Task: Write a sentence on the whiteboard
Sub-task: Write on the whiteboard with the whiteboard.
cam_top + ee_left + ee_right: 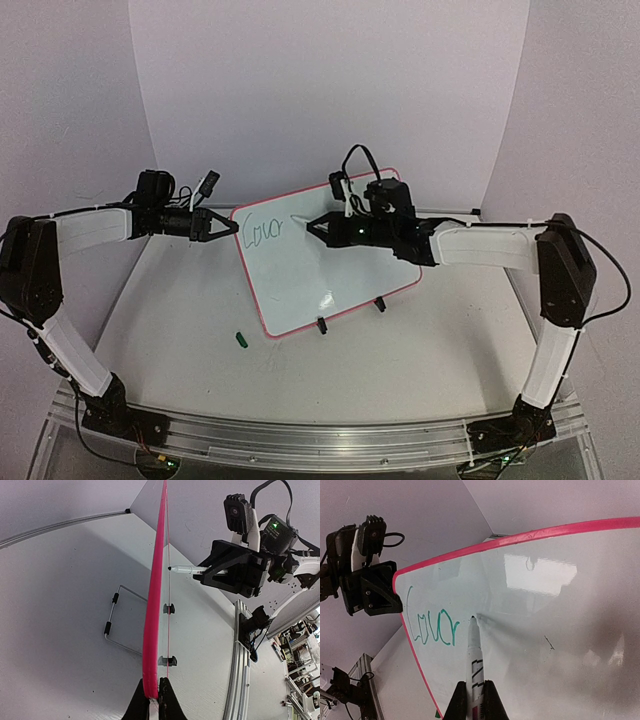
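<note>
The whiteboard (300,290) stands tilted on two black clip feet; its pink frame (152,610) shows edge-on in the left wrist view. Green handwriting reading "Cour" (263,231) begins the sentence (432,627) at the board's upper left. My left gripper (232,229) is shut on the board's left edge (154,690). Over the board's face, my right gripper (322,226) is shut on a white marker (475,655). The marker's tip meets the board just right of the last letter. From the side the marker (187,569) points straight at the board.
A small green cap (241,340) lies on the table left of the board's lower corner. A wire stand (112,625) lies flat behind the board. An aluminium rail (320,440) runs along the near edge. White backdrop walls enclose the back and sides.
</note>
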Controlling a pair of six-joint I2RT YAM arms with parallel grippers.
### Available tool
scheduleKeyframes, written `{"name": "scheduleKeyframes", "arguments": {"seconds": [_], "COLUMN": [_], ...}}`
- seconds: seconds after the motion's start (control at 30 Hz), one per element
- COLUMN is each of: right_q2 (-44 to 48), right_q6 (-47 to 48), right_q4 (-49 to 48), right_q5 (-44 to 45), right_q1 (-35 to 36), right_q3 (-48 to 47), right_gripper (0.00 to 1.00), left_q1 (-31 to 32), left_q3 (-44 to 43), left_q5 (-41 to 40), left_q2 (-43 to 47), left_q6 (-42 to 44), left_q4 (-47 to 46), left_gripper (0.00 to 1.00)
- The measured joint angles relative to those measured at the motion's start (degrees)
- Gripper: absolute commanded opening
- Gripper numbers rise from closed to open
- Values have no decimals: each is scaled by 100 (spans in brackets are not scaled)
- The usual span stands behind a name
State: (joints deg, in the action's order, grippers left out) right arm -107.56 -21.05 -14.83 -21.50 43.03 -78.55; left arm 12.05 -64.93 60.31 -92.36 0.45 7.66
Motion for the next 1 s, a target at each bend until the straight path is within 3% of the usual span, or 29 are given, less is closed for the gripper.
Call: {"name": "scheduleKeyframes", "arguments": {"seconds": [0.6,1.0], "right_q2": [-144,7], "right_q6": [158,215], "right_q4": [337,382], "right_q5": [-184,232], "right_q1": [15,83], "right_q3": [-144,58], "right_gripper": [0,0], "left_q1": [11,13], "left_q3": [-60,-63], "left_q5": [-53,-90], "left_q2": [0,0], "left_q6": [43,37], "left_q4": [141,151], "left_gripper": [0,0]}}
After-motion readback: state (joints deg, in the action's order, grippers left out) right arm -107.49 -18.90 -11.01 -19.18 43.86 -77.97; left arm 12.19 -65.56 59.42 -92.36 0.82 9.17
